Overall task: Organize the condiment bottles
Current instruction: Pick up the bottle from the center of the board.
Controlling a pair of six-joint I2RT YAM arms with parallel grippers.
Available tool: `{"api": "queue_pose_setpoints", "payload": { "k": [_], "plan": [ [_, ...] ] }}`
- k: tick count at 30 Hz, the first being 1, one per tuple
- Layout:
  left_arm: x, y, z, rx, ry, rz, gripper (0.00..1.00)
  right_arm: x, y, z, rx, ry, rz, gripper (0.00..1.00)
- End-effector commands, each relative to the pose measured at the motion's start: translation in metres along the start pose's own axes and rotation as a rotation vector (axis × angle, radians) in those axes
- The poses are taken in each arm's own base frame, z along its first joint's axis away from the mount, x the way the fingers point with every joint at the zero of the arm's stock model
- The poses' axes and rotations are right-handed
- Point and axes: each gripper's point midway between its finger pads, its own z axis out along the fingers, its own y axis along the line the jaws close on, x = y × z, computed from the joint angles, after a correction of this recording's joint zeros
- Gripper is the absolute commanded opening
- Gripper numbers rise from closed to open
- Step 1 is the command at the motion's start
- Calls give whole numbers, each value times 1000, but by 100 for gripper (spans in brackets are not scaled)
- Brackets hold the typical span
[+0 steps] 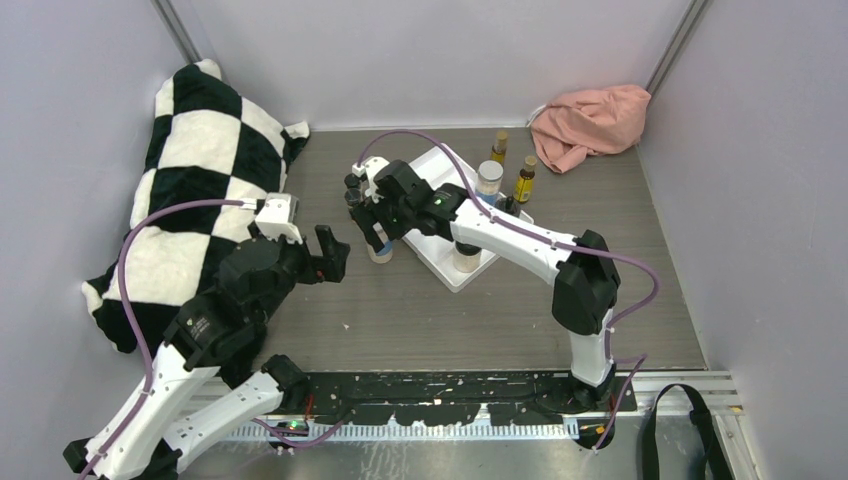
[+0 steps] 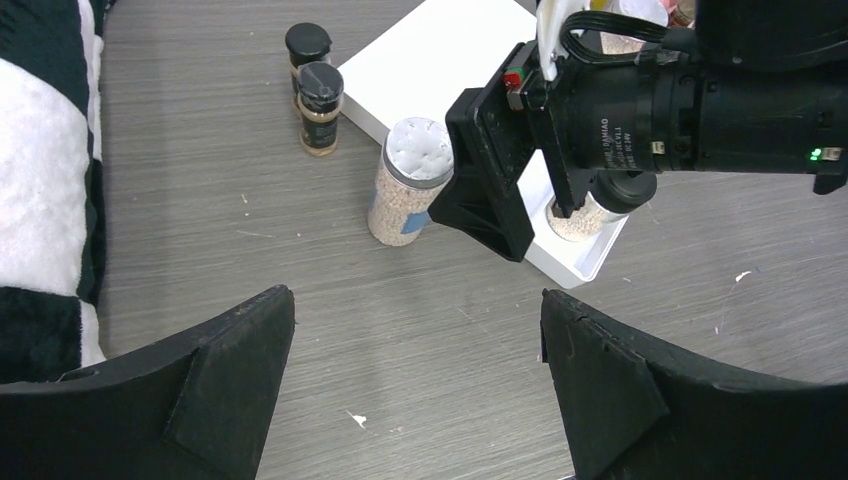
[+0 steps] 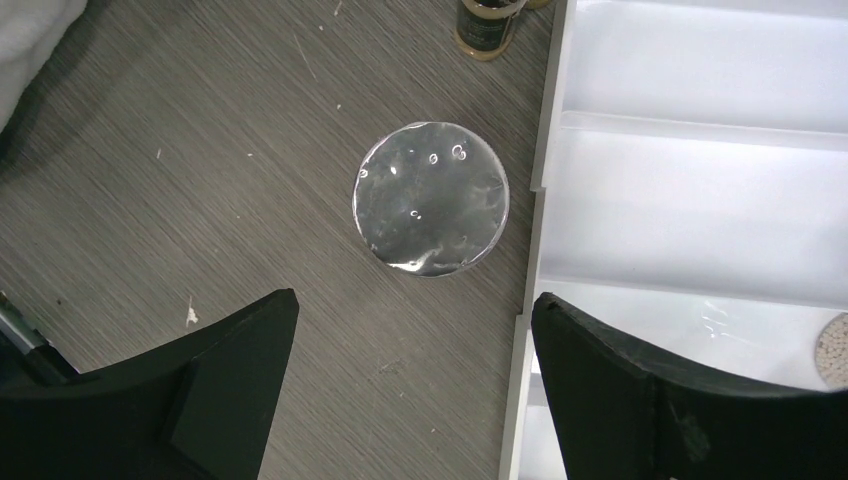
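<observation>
Checkered cushion [image 1: 190, 190]: cut off at the left in the left wrist view. Left fingers [image 2: 230, 390]: spread, empty, over open counter [image 2: 450, 330], apart from the silver-lidded jar [image 2: 410, 185]. Two black-capped jars [image 2: 320, 105] stand beyond it, beside the white tray [image 2: 430, 60]. Right fingers [image 3: 220, 390]: spread above that jar, lid centred between them, its body hidden from overhead. The tray edge lies just beside the jar on the right.

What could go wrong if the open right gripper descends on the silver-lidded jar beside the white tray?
The silver-lidded, blue-labelled jar stands close to the white tray; one finger of the right gripper is above its wall and might strike it. The jar is tall and slim, so an off-centre grip might tip it toward the tan black-capped jars.
</observation>
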Motion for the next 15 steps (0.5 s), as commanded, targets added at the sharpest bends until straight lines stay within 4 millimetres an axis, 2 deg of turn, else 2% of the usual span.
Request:
{"api": "queue_pose_setpoints", "payload": {
  "k": [1,7,15],
  "plan": [
    [-21,-9,-6,47,-75,-22,94,-21,5,0,-12,-49,-28,93],
    [-20,-6,-7,39,-72,-22,94,-21,6,13,-15,-42,-40,93],
    [-18,-6,-6,37,-68,-23,94,-25,6,21,-25,-45,-46,93]
  ]
}}
